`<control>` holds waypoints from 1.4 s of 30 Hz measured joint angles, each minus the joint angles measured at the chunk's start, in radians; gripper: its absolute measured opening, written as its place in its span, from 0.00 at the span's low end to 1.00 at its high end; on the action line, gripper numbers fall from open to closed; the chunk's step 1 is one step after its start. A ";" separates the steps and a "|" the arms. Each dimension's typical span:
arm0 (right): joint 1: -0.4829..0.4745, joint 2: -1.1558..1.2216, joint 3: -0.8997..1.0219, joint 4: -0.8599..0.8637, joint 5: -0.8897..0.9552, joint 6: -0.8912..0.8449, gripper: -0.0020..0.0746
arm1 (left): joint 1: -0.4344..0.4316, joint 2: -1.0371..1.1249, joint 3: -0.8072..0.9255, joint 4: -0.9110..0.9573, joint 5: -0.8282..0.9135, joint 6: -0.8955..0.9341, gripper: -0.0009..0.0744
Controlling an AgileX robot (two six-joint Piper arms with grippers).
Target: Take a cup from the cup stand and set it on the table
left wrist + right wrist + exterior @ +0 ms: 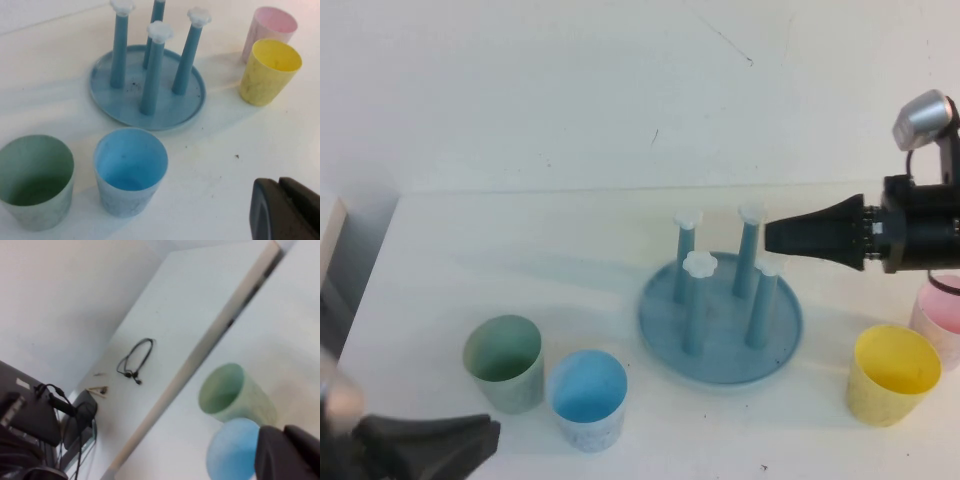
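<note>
The left gripper [470, 440] is held high above the near left corner of the table [520, 250], its dark fingers [285, 210] pressed together with no gap showing and nothing between them. It lies on the near side of the cups, close to them but apart from both.

Just beyond it the cup [588, 398] stands upright on the table, mouth up, its brighter blue inside visible. It is off the cup stand [720, 315], on the stand's near left, with a strip of bare tabletop between them. A pale green cup [504, 362] stands upright just to the cup's left, the two nearly touching.

The cup stand rests near the middle of the table, and all four of its pegs [696, 310] are bare, each topped by a white flower cap.

The right gripper [785, 235] is held above the table at the right, pointing leftward, its dark tapered tip near the top of the far right peg. Its fingers [287, 455] look closed together and hold nothing. In the right wrist view the cup [232, 450] and the green cup [230, 392] appear beyond the fingers.

On the stand's right a yellow cup [894, 374] stands upright, with a pink cup [942, 318] just behind it at the table's right edge, under the right arm.
</note>
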 joint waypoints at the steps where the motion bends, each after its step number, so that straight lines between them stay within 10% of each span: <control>1: 0.015 0.000 0.000 0.020 0.000 -0.017 0.04 | 0.000 -0.031 0.033 -0.007 -0.033 0.000 0.01; 11: 0.096 -0.017 0.010 0.117 -0.002 -0.156 0.03 | 0.000 -0.257 0.267 -0.021 -0.270 -0.023 0.01; 31: 0.097 -0.678 0.153 0.102 -0.291 -0.501 0.02 | 0.000 -0.271 0.431 -0.025 -0.173 -0.042 0.01; 42: 0.097 -0.955 0.157 -0.288 -0.374 -0.203 0.02 | 0.000 -0.271 0.431 -0.025 -0.068 -0.045 0.01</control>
